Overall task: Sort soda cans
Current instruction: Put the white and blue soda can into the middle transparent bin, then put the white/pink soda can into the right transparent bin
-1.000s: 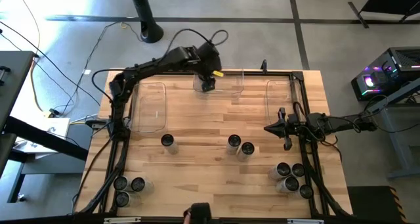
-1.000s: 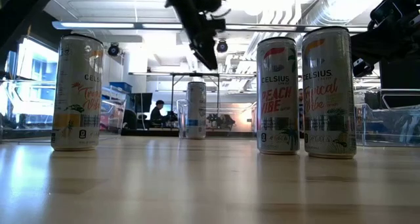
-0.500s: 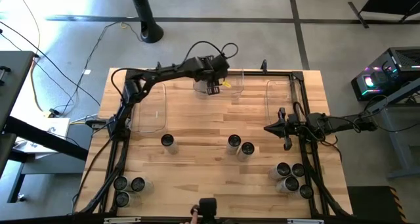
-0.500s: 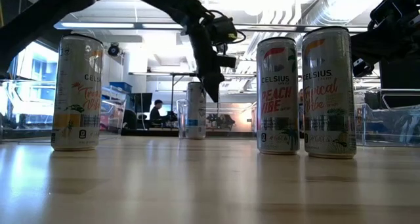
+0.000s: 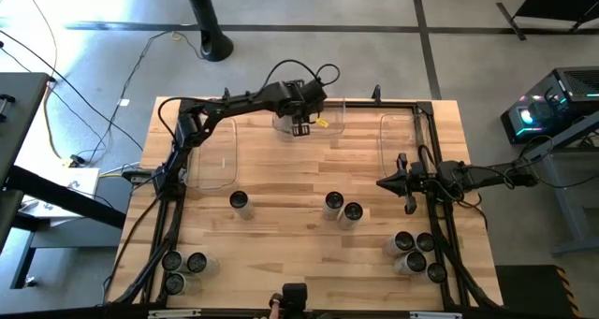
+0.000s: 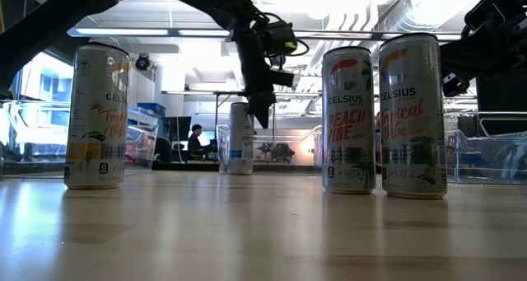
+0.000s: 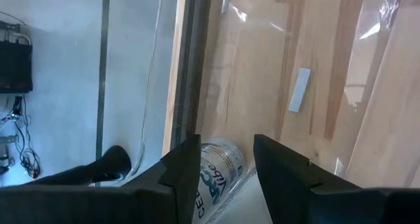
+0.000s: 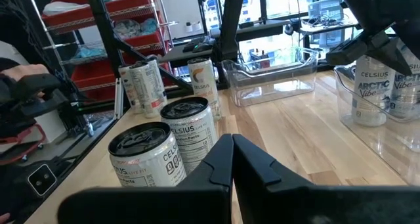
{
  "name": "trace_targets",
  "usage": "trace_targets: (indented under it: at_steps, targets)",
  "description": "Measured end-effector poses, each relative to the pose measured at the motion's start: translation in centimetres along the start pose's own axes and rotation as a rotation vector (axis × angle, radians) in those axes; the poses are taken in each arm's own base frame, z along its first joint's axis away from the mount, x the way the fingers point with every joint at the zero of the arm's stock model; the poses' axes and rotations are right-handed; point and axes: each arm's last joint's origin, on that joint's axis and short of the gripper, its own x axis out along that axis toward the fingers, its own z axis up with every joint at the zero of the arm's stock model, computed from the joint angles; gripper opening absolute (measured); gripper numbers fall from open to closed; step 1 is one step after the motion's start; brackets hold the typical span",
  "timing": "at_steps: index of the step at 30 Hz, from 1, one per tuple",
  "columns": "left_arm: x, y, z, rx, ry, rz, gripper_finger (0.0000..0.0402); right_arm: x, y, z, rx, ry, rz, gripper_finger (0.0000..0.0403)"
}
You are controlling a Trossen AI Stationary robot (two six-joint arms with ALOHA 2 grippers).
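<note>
Left end effector (image 5: pixel 300 127) is hovering over the middle clear bin (image 5: pixel 312 117) at the worktop's (image 5: pixel 299 253) far edge, fingers straddling a can (image 7: pixel 216 178) w/ blue lettering; whether they're actually pinching it or just bracketing it, can't tell from these views. In the low view that can (image 6: pixel 240 138) is standing upright on the bin floor, fingers pointing down just beside its top. Right end effector (image 5: pixel 408 182) is waiting at the right edge, fingers pressed together, holding nothing.

Rest of the cans: one (image 5: pixel 240 201) left of centre, a pair (image 5: pixel 343 207) mid-worktop, three (image 5: pixel 183 268) in the near-left corner, four near-right. Side bins (image 5: pixel 213 151) look empty.

Risks, as I'm judging it: can is sitting close to the bin wall, so a finger dragging sideways on the way up could be tipping it or shoving the light bin. If the grip is partial, a lift could be letting the can slip and topple.
</note>
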Motion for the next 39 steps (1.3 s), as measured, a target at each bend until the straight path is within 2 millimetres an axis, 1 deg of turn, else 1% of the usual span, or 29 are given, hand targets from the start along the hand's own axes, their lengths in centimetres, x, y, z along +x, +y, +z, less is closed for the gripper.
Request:
trace_targets:
  at_steps: [4, 9, 13, 17, 20, 23, 26, 28, 29, 31, 34, 39]
  targets:
    - [-0.1, -0.2, -0.1, 0.019, 0.024, 0.004, 0.0133, 0.0, 0.0, 0.0, 0.000, 0.000, 0.000, 0.0000]
    - [-0.4, -0.6, -0.3, 0.071, 0.077, 0.067, 0.0132, 0.0, 0.0, 0.0, 0.000, 0.000, 0.000, 0.0000]
    - [-1.2, -0.9, -0.1, 0.097, 0.097, 0.054, 0.0132, 0.0, 0.0, 0.0, 0.000, 0.000, 0.000, 0.0000]
    - [-2.7, -1.1, 0.7, 0.098, 0.062, 0.067, 0.0132, 0.0, 0.0, 0.0, 0.000, 0.000, 0.000, 0.0000]
    - [-4.6, -1.2, 1.8, 0.074, -0.001, 0.086, 0.0132, 0.0, 0.0, 0.0, 0.000, 0.000, 0.000, 0.0000]
    - [-7.4, -1.2, 2.3, 0.028, -0.090, 0.057, 0.0132, 0.0, 0.0, 0.0, 0.000, 0.000, -0.001, 0.0000]
    - [-12.1, -2.0, 2.6, -0.018, -0.329, -0.131, 0.0123, 0.0, 0.0, 0.0, 0.000, 0.000, -0.001, 0.0000]
    - [-15.3, -3.4, 2.5, 0.003, -0.508, -0.235, 0.0108, 0.0, 0.0, 0.0, 0.000, 0.000, -0.001, 0.0000]
    - [-16.7, -4.1, 2.2, 0.020, -0.581, -0.253, 0.0099, 0.0, 0.0, 0.0, 0.000, 0.000, -0.001, 0.0000]
    - [-18.1, -5.6, 0.9, 0.043, -0.680, -0.254, 0.0079, 0.0, 0.0, 0.0, 0.000, 0.000, -0.001, 0.0000]
    - [-18.4, -7.6, -2.4, -0.002, -0.779, -0.258, 0.0051, 0.0, 0.0, 0.0, 0.000, 0.000, -0.001, 0.0000]
    - [-18.1, -12.5, -9.7, -0.098, -0.993, -0.360, 0.0018, 0.0, 0.0, 0.0, 0.000, 0.000, -0.002, 0.0000]
